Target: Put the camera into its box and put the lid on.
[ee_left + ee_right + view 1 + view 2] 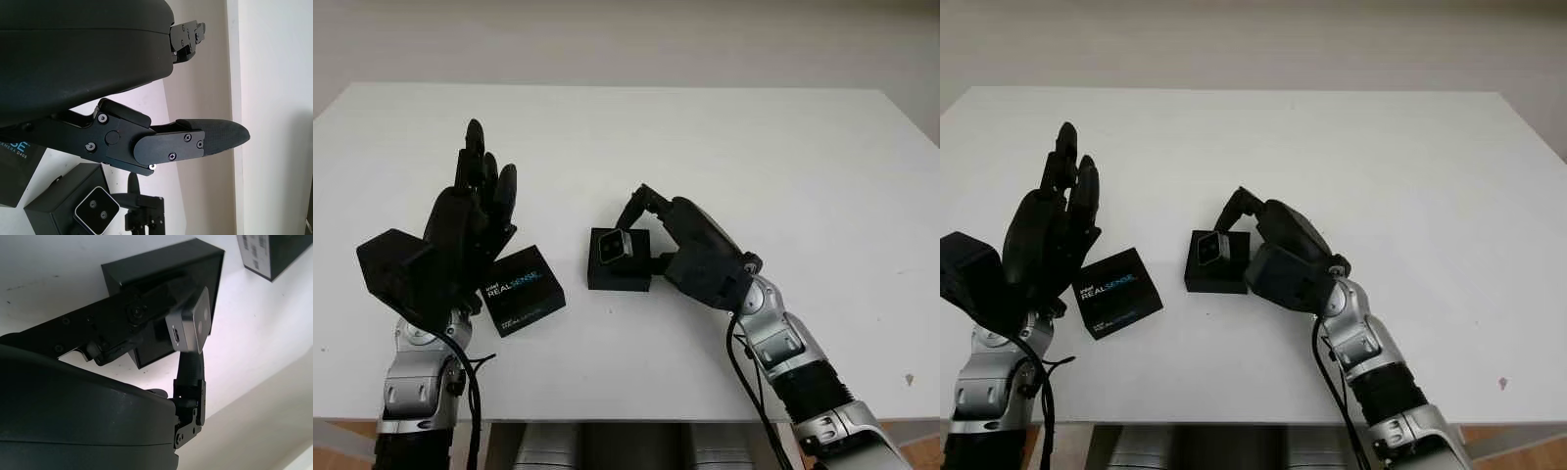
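The right hand [651,230] pinches the camera [613,246] over its open box [620,262], needing lowering; left hand [470,230] open beside the lid [521,290].

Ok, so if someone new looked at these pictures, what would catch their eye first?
Probably the right robot hand near the middle of the white table, holding a small silver camera over an open black box. Next, the left robot hand, open and raised, with the black lid marked RealSense lying on the table just beside it.
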Action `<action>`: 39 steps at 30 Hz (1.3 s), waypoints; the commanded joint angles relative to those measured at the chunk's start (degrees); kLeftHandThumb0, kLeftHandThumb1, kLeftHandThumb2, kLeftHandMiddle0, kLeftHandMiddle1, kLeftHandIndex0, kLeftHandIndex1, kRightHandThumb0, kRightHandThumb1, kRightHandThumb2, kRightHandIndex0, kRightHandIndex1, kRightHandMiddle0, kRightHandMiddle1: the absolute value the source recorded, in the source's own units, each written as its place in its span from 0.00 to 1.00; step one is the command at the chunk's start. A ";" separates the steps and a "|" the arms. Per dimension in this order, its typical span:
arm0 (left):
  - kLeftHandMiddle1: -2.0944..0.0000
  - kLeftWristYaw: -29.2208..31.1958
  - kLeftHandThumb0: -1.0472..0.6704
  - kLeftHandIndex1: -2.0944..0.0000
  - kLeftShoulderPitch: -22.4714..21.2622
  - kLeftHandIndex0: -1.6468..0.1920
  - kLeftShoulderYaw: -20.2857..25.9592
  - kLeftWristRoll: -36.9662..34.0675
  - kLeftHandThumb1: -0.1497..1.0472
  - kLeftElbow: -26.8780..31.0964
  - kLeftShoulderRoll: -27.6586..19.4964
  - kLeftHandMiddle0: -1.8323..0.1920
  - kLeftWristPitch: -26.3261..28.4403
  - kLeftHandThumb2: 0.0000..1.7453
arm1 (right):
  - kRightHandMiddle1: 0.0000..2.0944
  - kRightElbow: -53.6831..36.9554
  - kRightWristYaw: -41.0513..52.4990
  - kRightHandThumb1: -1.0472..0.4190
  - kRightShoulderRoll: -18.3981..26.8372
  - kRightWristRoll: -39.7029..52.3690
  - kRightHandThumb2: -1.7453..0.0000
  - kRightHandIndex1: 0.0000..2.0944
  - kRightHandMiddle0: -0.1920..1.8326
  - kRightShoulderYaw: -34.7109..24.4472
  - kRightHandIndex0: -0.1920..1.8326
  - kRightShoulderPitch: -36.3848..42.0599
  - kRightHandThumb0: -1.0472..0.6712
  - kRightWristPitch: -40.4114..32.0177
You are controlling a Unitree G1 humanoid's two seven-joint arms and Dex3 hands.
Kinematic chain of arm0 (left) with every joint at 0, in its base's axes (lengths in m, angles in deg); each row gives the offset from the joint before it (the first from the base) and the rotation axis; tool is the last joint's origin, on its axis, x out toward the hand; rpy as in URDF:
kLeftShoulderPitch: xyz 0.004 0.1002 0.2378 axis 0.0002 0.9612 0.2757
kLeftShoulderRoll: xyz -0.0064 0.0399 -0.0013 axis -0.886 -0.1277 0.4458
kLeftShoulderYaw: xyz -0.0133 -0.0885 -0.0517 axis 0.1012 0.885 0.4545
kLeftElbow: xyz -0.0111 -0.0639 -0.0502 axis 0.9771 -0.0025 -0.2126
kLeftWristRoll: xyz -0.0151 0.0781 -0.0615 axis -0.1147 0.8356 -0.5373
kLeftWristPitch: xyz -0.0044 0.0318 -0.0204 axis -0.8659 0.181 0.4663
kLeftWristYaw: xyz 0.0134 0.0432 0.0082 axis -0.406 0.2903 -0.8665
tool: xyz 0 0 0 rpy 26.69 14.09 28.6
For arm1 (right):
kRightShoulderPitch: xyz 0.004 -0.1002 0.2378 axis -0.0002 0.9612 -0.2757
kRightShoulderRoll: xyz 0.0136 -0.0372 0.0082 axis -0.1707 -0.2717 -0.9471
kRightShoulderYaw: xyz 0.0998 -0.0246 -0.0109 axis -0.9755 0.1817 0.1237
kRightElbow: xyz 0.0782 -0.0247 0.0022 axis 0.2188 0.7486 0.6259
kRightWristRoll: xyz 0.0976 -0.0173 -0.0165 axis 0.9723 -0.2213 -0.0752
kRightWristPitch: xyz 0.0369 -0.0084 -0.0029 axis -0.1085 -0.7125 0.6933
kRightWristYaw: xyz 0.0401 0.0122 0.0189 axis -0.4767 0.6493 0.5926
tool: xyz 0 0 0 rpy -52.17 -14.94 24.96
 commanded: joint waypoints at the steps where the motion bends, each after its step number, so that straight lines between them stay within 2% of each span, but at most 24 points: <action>1: 1.00 0.19 0.18 1.00 0.37 1.00 0.27 -0.20 1.00 1.06 -0.42 1.00 -0.02 0.28 | 0.45 -1.83 0.61 0.06 1.11 -1.77 0.97 0.01 0.16 1.39 0.18 0.78 0.30 -0.97; 4: 1.00 0.35 0.18 1.00 0.41 1.00 0.25 -0.31 1.00 1.26 -0.49 1.00 0.27 0.28 | 0.27 -3.86 0.69 0.06 1.80 -3.20 0.97 0.01 0.18 1.75 0.14 1.14 0.29 -1.66; 11: 1.00 0.36 0.18 1.00 0.43 1.00 0.23 -0.08 1.00 1.17 -0.50 1.00 -0.03 0.29 | 0.16 -8.35 1.45 0.05 3.77 -6.43 0.97 0.01 0.16 2.39 0.09 1.95 0.26 -3.21; 23: 1.00 0.39 0.18 1.00 0.45 1.00 0.30 0.04 1.00 1.30 -0.63 1.00 0.10 0.29 | 0.09 -17.67 4.78 0.06 6.82 -6.50 0.97 0.02 0.19 0.37 0.07 4.52 0.26 -5.81; 28: 1.00 0.32 0.18 1.00 0.45 1.00 0.35 -0.01 1.00 1.40 -0.55 1.00 0.23 0.29 | 0.07 -20.55 5.91 0.03 10.01 -6.62 0.96 0.03 0.18 0.33 0.08 6.43 0.24 -2.30; 32: 1.00 0.46 0.18 1.00 0.43 1.00 0.37 -0.10 1.00 1.25 -0.57 1.00 0.11 0.29 | 0.03 -21.28 8.61 0.00 13.03 -6.47 0.92 0.02 0.13 1.23 0.05 7.63 0.20 2.26; 39: 0.99 0.12 0.18 1.00 0.44 1.00 0.42 -0.06 1.00 1.44 -0.35 1.00 0.44 0.29 | 0.01 -19.90 9.17 0.00 15.46 -10.42 0.72 0.02 0.06 3.66 0.02 8.26 0.10 7.63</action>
